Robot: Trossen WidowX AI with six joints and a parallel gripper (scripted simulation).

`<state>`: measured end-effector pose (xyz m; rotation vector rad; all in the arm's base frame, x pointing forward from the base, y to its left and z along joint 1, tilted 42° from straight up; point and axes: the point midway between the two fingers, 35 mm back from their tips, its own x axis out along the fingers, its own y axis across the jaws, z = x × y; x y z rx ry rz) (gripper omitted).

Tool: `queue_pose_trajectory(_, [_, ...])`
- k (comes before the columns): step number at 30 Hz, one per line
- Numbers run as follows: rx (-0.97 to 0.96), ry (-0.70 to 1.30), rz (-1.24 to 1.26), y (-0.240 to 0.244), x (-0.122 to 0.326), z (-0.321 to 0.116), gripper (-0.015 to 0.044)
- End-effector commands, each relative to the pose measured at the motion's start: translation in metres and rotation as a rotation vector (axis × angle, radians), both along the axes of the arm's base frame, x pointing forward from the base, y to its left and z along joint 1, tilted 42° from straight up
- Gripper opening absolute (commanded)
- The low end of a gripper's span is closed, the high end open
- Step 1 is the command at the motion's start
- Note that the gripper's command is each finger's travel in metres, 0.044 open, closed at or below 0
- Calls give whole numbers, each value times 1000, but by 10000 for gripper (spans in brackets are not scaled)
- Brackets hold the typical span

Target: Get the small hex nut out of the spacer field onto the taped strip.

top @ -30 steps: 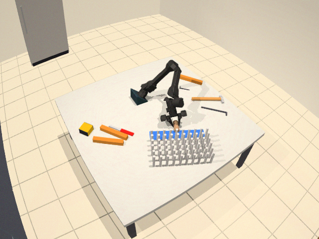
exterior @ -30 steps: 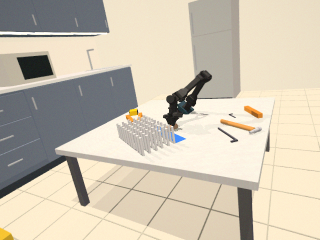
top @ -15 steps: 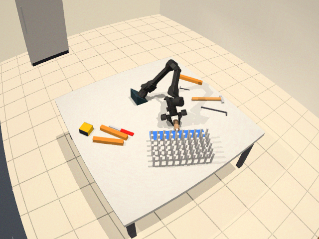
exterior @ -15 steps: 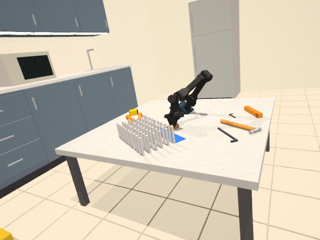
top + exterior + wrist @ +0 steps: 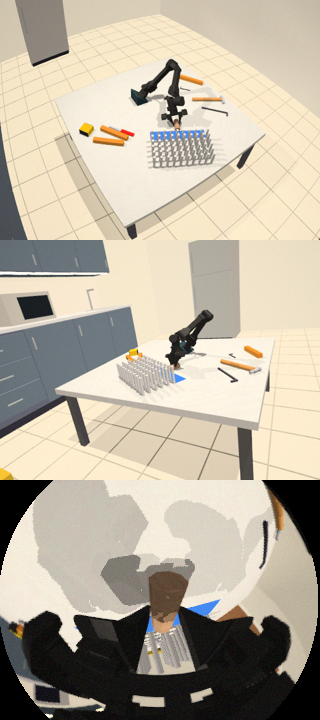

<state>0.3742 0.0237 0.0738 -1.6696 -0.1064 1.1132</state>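
My gripper [image 5: 176, 121] [image 5: 175, 365] [image 5: 165, 612] is shut on a brown wooden handle [image 5: 177, 126] [image 5: 168, 590], low at the arm-side edge of the blue taped strip [image 5: 155, 135] [image 5: 180, 378] [image 5: 207, 606]. The handle points towards the standing metal spacers [image 5: 154, 162] [image 5: 141, 387] [image 5: 156, 660]. The spacers stand upright in rows beyond the strip. Whether a shaft or hook reaches in among them cannot be made out. The hex nut cannot be made out in any view. A long black hooked bar [image 5: 214, 110] [image 5: 226, 374] [image 5: 265, 540] lies on the table.
A hammer [image 5: 206, 99] [image 5: 237, 365], a small dark hooked key [image 5: 185, 89] [image 5: 232, 355] and an orange bar [image 5: 191, 80] [image 5: 253, 351] lie on the hooked bar's side. Across the table are a red-handled tool [image 5: 127, 133], two orange bars and a yellow-black block [image 5: 86, 129] [image 5: 133, 352].
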Motion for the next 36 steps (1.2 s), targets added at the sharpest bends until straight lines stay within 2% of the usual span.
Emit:
queue_pose_trajectory(1, [0, 2, -5, 1, -2, 1, 0])
queue_pose_trajectory(36, [0, 3, -5, 9, -20, 7, 0])
